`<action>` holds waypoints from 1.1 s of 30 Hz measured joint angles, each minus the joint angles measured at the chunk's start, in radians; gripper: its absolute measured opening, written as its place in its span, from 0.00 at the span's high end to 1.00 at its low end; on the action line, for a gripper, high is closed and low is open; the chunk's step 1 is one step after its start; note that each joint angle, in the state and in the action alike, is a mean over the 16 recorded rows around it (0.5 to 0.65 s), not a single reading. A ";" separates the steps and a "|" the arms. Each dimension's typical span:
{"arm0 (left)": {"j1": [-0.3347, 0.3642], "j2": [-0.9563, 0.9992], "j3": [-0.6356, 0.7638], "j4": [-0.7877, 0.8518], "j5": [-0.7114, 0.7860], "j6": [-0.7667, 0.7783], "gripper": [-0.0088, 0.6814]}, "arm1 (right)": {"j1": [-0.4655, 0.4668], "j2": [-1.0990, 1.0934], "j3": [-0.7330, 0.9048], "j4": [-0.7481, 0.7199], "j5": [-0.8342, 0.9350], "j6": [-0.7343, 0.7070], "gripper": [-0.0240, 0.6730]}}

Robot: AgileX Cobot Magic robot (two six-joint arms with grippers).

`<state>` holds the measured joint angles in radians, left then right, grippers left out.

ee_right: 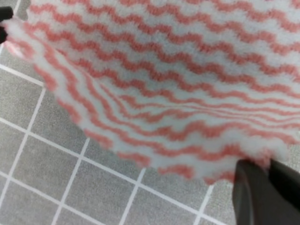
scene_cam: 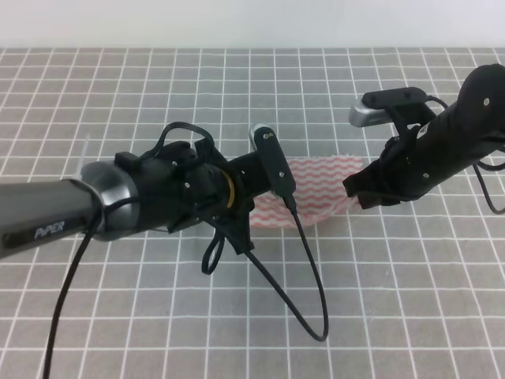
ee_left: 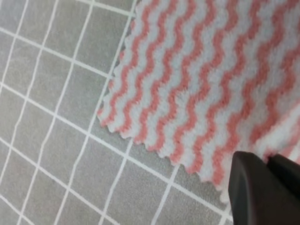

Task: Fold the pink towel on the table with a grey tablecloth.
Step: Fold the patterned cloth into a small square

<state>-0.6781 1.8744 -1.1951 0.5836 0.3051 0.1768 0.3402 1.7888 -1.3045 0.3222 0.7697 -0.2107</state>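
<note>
Wrist views: both grippers, left (ee_left: pixel 267 187) and right (ee_right: pixel 269 190), pinch towel (scene_cam: pixel 319 189) near edge | towel mid-table (scene_cam: pixel 237 332) between arms | tip: lift both corners evenly, carry to far edge, keep cloth taut so edges line up

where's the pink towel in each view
Exterior high: pink towel at centre, between the two arms, partly hidden.
Left wrist: fills the upper right, zigzag edge toward lower left.
Right wrist: fills most of the frame.
Shared landmark: the grey tablecloth with its white grid.
</note>
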 joint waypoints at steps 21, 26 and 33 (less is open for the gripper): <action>0.033 0.072 -0.100 0.000 0.012 -0.064 0.99 | 0.000 0.005 0.000 0.000 -0.057 0.001 0.99; 0.040 0.084 -0.113 0.000 0.008 -0.064 0.99 | 0.000 0.016 0.000 0.001 -0.072 0.001 0.99; 0.041 0.101 -0.115 0.000 -0.008 -0.065 0.99 | 0.000 0.032 0.000 0.002 -0.095 0.001 0.99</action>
<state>-0.6371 1.9753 -1.3098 0.5832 0.2972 0.1121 0.3401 1.8203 -1.3045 0.3244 0.6747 -0.2098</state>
